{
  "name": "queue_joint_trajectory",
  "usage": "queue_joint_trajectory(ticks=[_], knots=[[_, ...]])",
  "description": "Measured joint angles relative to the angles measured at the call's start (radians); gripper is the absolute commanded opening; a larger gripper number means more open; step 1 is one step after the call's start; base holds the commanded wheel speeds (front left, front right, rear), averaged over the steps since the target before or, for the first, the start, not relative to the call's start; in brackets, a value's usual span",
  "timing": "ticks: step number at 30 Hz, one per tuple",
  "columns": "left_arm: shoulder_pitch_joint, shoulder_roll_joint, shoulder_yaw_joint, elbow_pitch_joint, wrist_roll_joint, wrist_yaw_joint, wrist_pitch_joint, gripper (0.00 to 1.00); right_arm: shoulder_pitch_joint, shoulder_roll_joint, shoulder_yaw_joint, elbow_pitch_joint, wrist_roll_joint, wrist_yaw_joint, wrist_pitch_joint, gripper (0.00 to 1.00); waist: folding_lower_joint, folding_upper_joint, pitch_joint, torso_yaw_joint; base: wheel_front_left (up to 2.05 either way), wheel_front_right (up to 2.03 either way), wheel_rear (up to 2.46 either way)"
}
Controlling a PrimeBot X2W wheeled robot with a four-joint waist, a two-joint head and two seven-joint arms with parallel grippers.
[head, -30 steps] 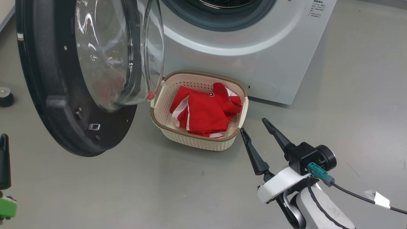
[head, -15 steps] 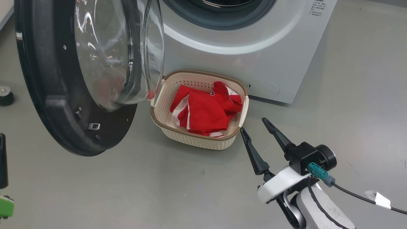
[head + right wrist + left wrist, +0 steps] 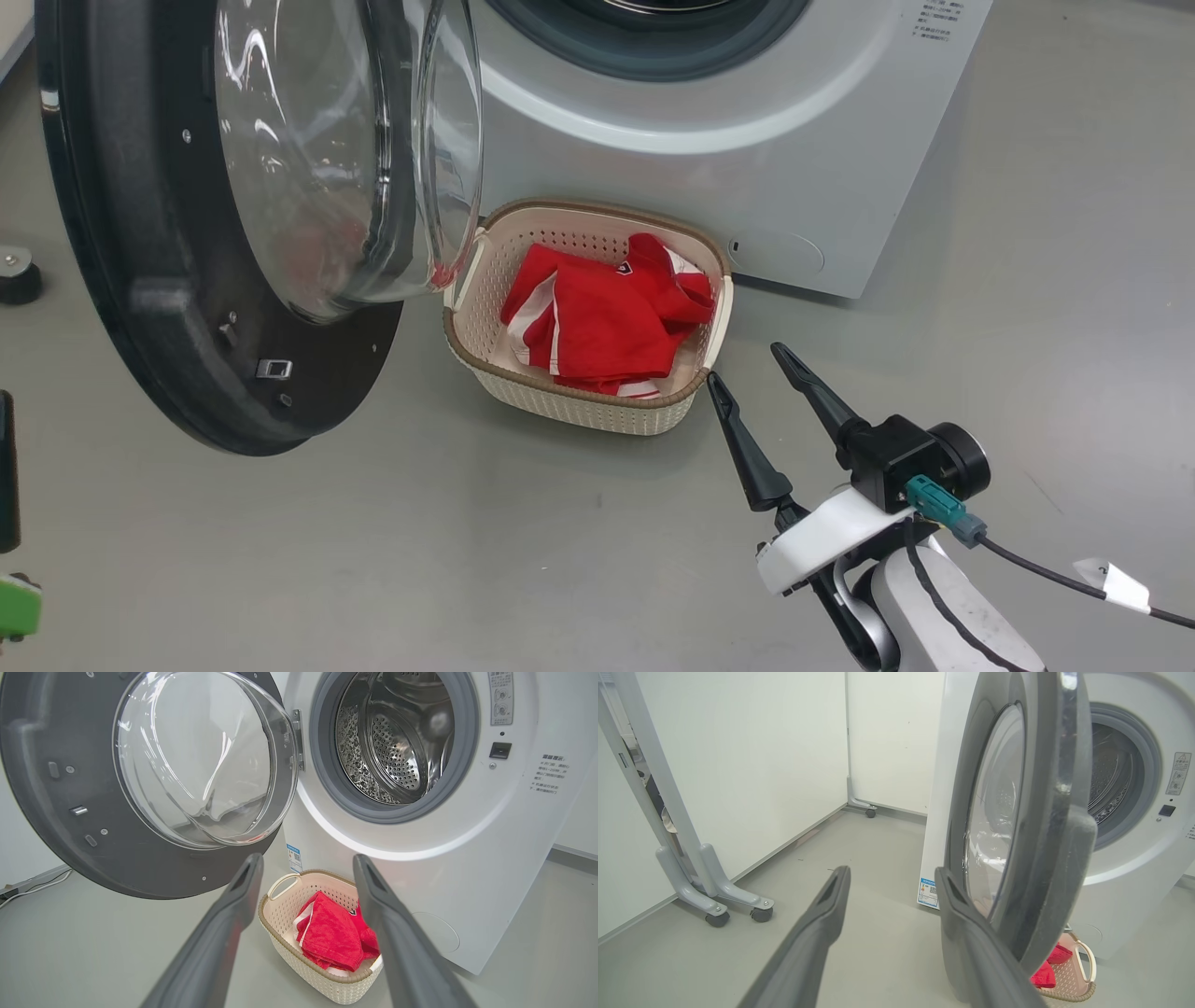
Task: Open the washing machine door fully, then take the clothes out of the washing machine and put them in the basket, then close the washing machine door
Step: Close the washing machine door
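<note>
Already the clothes lie in the basket at twelve o'clock; only closing the door at ten o'clock remains. Your left gripper and right gripper gape empty.

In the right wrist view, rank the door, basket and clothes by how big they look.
1. door: by far the largest, though it stands swung out toward the camera.
2. basket.
3. clothes: smallest, lying inside the basket.
</note>
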Motion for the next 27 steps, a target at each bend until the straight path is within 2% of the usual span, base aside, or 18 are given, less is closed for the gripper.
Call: queue_joint_trajectory(ticks=[2, 13, 19, 20, 24, 27], knots=[[0.000, 0.000, -0.001, 0.000, -0.005, 0.000, 0.000, 0.00, 0.000, 0.000, 0.000, 0.000, 0.000, 0.000, 0.000, 1.00, 0.0000, 0.0000, 0.000, 0.000, 0.00, 0.00, 0.00], [-0.007, -0.003, 0.010, -0.002, -0.030, 0.000, -0.002, 0.00, 0.000, 0.000, -0.001, -0.001, 0.000, 0.000, 0.000, 1.00, 0.0000, 0.0000, 0.002, 0.001, 0.00, 0.00, 0.00], [-0.040, -0.037, 0.014, -0.011, -0.220, 0.000, -0.002, 0.00, 0.000, 0.000, 0.000, -0.001, 0.000, 0.000, 0.000, 1.00, 0.0000, 0.0000, 0.002, 0.000, 0.00, 0.00, 0.00], [-0.040, -0.037, 0.014, -0.011, -0.220, 0.000, -0.002, 0.00, 0.000, 0.000, 0.000, -0.001, 0.000, 0.000, 0.000, 1.00, 0.0000, 0.0000, 0.002, 0.000, 0.00, 0.00, 0.00], [-0.075, -0.078, 0.055, -0.010, -0.410, 0.000, 0.038, 0.00, 0.000, 0.000, 0.000, -0.001, 0.001, 0.000, 0.000, 1.00, 0.0000, 0.0000, 0.001, -0.003, 0.00, 0.00, 0.00], [-0.108, -0.103, 0.087, -0.008, -0.568, 0.000, 0.111, 0.00, 0.000, 0.000, 0.002, -0.001, 0.002, 0.000, 0.000, 1.00, 0.0000, 0.0000, 0.001, -0.006, 0.00, 0.00, 0.00]])
